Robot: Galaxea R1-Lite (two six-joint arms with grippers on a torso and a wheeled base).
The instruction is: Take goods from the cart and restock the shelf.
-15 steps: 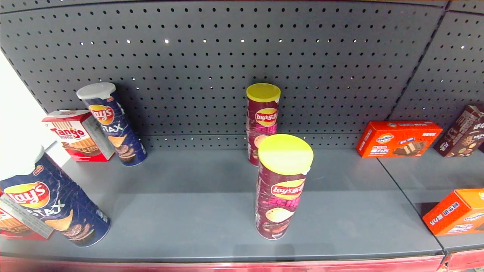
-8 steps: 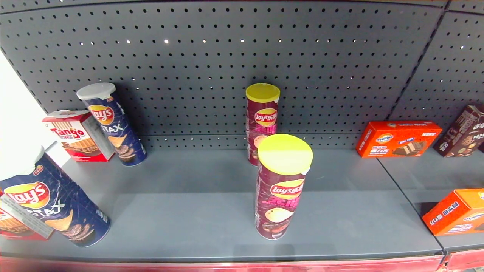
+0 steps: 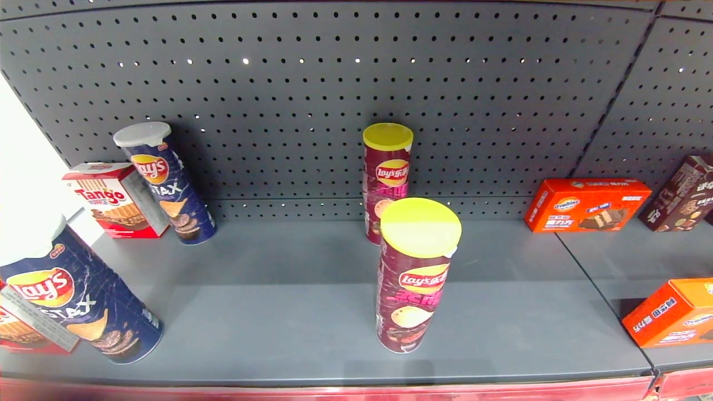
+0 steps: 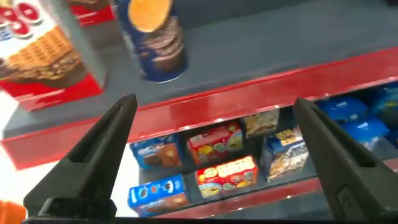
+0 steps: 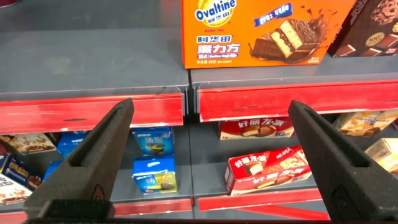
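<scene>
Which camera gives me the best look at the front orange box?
Right wrist view: the front orange box faces it squarely, top cropped. Head view catches only its corner at the picture's edge. Left wrist view faces the blue can instead.

The shelf [image 3: 267, 312] is matt grey metal, its pegboard [image 3: 312, 83] likewise; the cans [image 3: 411, 303] look glossy, with smooth plastic lids [image 3: 421, 227] (two whitish); the boxes [image 3: 585, 205] are shiny card.

Brand logos on cans [image 3: 413, 289], boxes [image 3: 585, 203]
</scene>
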